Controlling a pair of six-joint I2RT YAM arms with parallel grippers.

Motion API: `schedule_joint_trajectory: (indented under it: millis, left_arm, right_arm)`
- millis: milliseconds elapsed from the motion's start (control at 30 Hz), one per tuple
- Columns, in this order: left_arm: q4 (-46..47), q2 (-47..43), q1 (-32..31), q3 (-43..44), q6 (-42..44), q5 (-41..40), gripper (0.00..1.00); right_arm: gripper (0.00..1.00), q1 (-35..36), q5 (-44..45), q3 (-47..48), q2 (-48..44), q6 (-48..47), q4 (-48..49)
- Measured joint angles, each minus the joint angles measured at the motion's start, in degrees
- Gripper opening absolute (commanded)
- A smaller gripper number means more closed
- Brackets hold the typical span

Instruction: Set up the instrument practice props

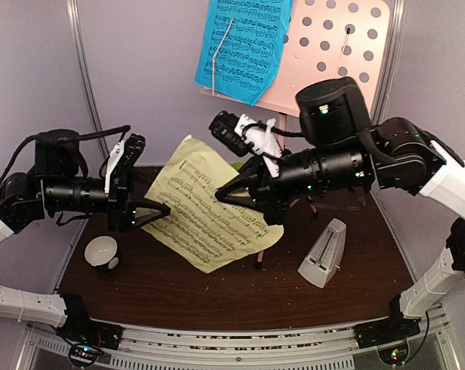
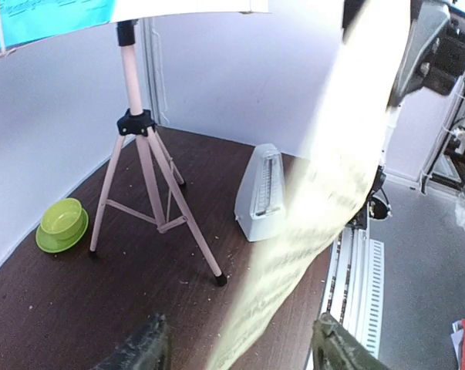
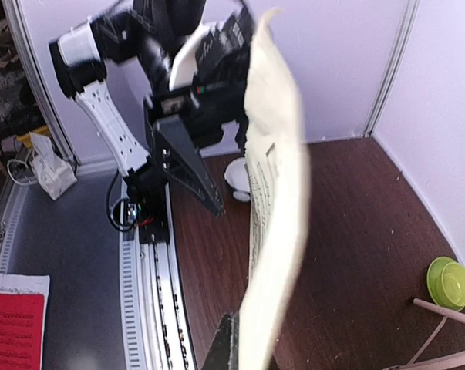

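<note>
First, at the bottom of the top view, the dark brown table point(image 1: 217, 297) carries two things close to the arm bases. A small white-and-black cup point(image 1: 102, 252) sits at the lower left, and the white metronome point(image 1: 322, 254) stands upright at the lower right.

In the middle of the frame the pale-yellow page point(image 1: 205, 220) hangs tilted above the table, between the two arms. The right gripper point(image 1: 220, 193) reaches in from the right side of the picture and its fingers are closed on the upper right edge of this page. In the right wrist view the sheet rises, blurred, from the bottom centre of the frame. The left gripper point(image 1: 163, 208) is at the left edge of the same page with its fingers apart. In the left wrist view the two dark fingers point(image 2: 143, 348) show at the bottom of the frame and the page passes through the gap between them, pressed by neither as far as I can see.

Farther back, at the upper right of the top view, is the pink music stand point(image 1: 344, 58) with its hole-punched desk. The blue page point(image 1: 244, 46) rests on the left part of this desk. In the left wrist view the tripod legs point(image 2: 151, 185) stand on the table left of centre, with the metronome to their right and apart from them. A green bowl point(image 2: 62, 220) on its saucer lies at the left edge, near one foot of the tripod
</note>
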Motion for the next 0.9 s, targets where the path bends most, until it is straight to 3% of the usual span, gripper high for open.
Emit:
schedule_joint_trajectory:
  millis: [233, 333, 467, 667, 733, 800, 833, 900]
  left_arm:
    - [15.9, -15.6, 0.1, -18.4, -6.8, -7.8, 0.74]
    - [21.2, -18.3, 0.1, -21.4, -8.6, -9.2, 0.80]
    - [28.9, -15.9, 0.1, -21.7, -10.8, -8.6, 0.97]
    - [41.8, -4.7, -0.4, -19.2, -16.2, -2.9, 0.96]
    - [45.3, -0.8, -1.2, -17.2, -17.7, -0.9, 0.87]
    - [48.2, 2.8, -2.2, -14.4, -18.9, 1.4, 0.68]
    - [49.6, 4.2, -2.6, -13.1, -19.7, 2.4, 0.52]
    - [52.5, 6.6, -3.4, -10.8, -20.6, 4.8, 0.10]
  right_arm:
    - [0.00, -1.2, -1.9, -3.5, -12.0, 0.0, 8.9]
    - [0.00, -1.5, -3.1, -4.8, -16.0, 0.7, 12.7]
    - [0.00, -1.8, -5.2, -6.1, -19.0, 3.0, 17.4]
    - [0.00, -1.9, -7.9, -9.2, -20.8, 6.6, 23.3]
    - [0.00, -1.9, -8.2, -10.9, -21.3, 7.4, 24.5]
    - [0.00, -2.1, -8.2, -12.5, -21.9, 7.8, 25.3]
    - [0.00, -2.2, -8.2, -13.8, -22.4, 8.1, 26.1]
    - [0.00, -2.8, -7.8, -17.3, -24.0, 8.8, 27.8]
